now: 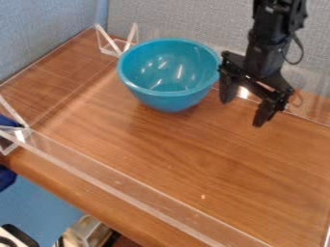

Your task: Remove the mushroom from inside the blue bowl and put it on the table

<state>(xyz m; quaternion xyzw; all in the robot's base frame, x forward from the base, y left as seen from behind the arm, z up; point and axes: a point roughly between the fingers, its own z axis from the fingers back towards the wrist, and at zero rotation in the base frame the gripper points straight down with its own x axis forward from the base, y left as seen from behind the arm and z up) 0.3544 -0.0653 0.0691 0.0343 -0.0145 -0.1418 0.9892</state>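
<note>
The blue bowl (169, 74) stands at the back of the table (154, 150), glossy turquoise, with only pale highlights showing inside. No mushroom can be made out in it from this view. My black gripper (250, 102) hangs just right of the bowl, pointing down at about rim height. It is open, with nothing between its fingers (269, 112). A small gap separates the nearer finger from the bowl's right wall.
Low clear acrylic walls (123, 193) edge the tabletop, with clear corner braces at the back left (116, 41) and the left (13, 133). Blue-grey fabric covers the wall behind. The arm's cable trails at the right edge.
</note>
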